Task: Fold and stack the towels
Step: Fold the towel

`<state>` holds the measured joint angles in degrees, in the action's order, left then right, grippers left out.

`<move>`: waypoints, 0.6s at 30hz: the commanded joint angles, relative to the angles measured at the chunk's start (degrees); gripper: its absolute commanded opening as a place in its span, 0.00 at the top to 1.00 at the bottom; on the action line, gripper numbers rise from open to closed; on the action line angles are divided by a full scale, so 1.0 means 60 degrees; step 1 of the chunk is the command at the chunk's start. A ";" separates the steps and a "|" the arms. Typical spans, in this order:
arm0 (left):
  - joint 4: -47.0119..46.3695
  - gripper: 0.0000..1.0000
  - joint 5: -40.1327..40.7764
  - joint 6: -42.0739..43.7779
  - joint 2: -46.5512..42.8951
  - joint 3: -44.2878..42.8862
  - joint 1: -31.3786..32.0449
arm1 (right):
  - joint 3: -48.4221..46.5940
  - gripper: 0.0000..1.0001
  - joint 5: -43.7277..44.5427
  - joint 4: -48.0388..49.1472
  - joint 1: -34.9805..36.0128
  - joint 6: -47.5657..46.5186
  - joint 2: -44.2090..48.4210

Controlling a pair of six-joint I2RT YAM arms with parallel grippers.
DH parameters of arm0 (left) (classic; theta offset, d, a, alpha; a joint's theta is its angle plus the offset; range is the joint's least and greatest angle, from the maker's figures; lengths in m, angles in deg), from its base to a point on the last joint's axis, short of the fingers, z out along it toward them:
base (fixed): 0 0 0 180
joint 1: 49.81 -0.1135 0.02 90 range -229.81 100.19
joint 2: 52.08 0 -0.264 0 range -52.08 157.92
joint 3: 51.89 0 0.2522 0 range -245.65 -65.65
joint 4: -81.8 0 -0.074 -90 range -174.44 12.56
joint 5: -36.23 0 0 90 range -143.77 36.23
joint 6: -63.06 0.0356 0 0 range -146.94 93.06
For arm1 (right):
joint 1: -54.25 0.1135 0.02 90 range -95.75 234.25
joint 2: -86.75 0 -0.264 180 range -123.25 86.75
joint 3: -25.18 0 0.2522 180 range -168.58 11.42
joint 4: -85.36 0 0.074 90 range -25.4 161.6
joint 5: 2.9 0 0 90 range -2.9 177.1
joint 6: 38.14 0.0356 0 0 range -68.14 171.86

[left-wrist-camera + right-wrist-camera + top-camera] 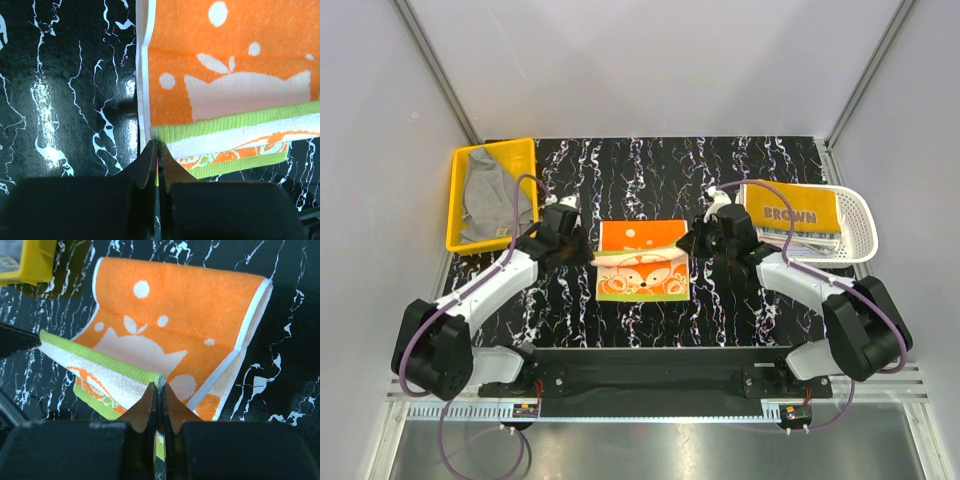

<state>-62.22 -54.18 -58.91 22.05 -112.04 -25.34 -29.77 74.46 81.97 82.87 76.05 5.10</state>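
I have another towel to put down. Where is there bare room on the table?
Bare: the far strip of table between yellow bin and white basket, beyond the orange towel; also the near strip on this side of that towel. Crowded: the middle, where left gripper and right gripper pinch its corners.

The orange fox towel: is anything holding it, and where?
Yes, both arms hold it. The left gripper pinches the orange towel at the left corner of its green-edged border. The right gripper pinches the right corner of that border.
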 commanded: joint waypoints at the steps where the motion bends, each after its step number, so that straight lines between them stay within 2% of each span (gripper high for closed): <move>1: 0.0061 1.00 0.0038 0.0186 -0.0562 -0.0530 0.0024 | -0.0210 1.00 0.0159 -0.0014 0.0122 -0.0061 0.0673; 16: -0.0303 1.00 -0.0123 0.0040 -0.0666 0.0289 0.0053 | 0.0404 1.00 0.0086 0.0483 0.0357 0.0421 0.0337; 18: -0.0450 1.00 -0.0211 -0.0048 -0.0636 0.0495 0.0140 | 0.0565 0.97 0.0100 0.0571 0.0357 0.0481 0.0278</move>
<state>-62.00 -54.35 -58.75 18.53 -110.92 -25.23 -27.45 74.42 82.76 84.31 77.58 7.46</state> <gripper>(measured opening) 0.007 0.084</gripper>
